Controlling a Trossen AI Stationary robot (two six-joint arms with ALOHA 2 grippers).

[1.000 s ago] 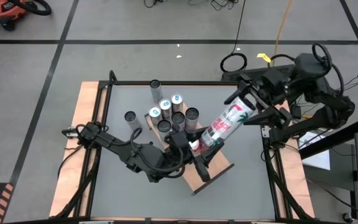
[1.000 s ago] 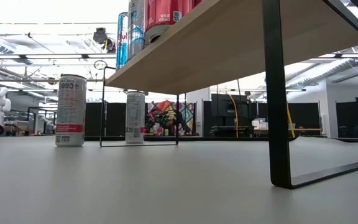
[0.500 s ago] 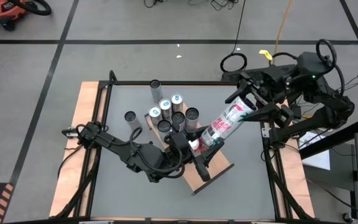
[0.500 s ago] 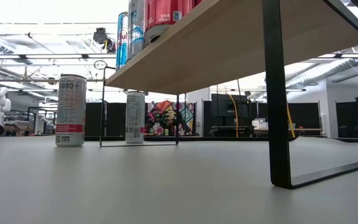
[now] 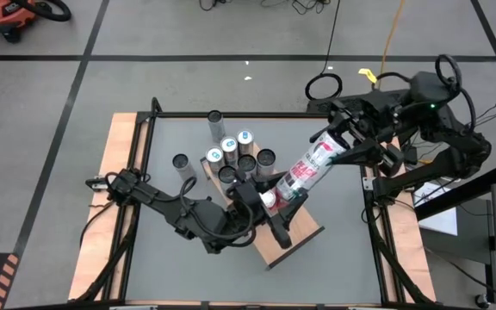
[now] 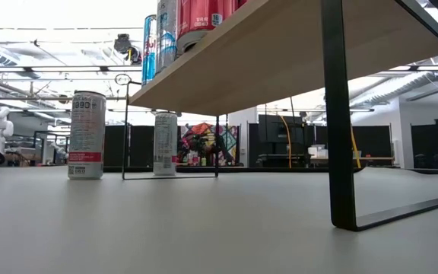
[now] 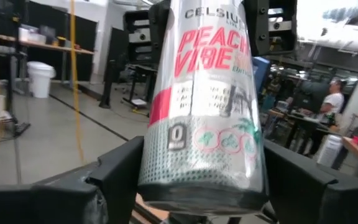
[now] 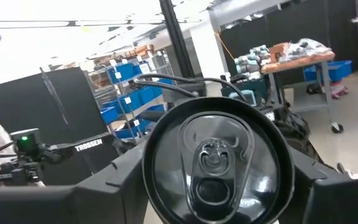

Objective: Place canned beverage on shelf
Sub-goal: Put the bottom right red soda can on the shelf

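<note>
- Pink-and-white can [image 5: 310, 164] hangs tilted between my two grippers above the shelf [image 5: 304, 234].
- Left gripper [image 5: 272, 201] clasps its base; right gripper [image 5: 344, 142] clasps its top.

We look down on a smooth grey concrete floor [image 5: 145, 34] crossed by dark taped lines [image 5: 76, 82], with a yellow cable [image 5: 392, 34] trailing over it — and an orange-and-black shop vacuum [image 5: 7, 17] in one corner. At table height we see white ceiling beams [image 6: 44, 46], dark partition panels [image 6: 280, 141] and a colourful mural [image 6: 202, 143]. Blue storage bins on wire shelving [image 8: 126, 84] stand farther off.
</note>
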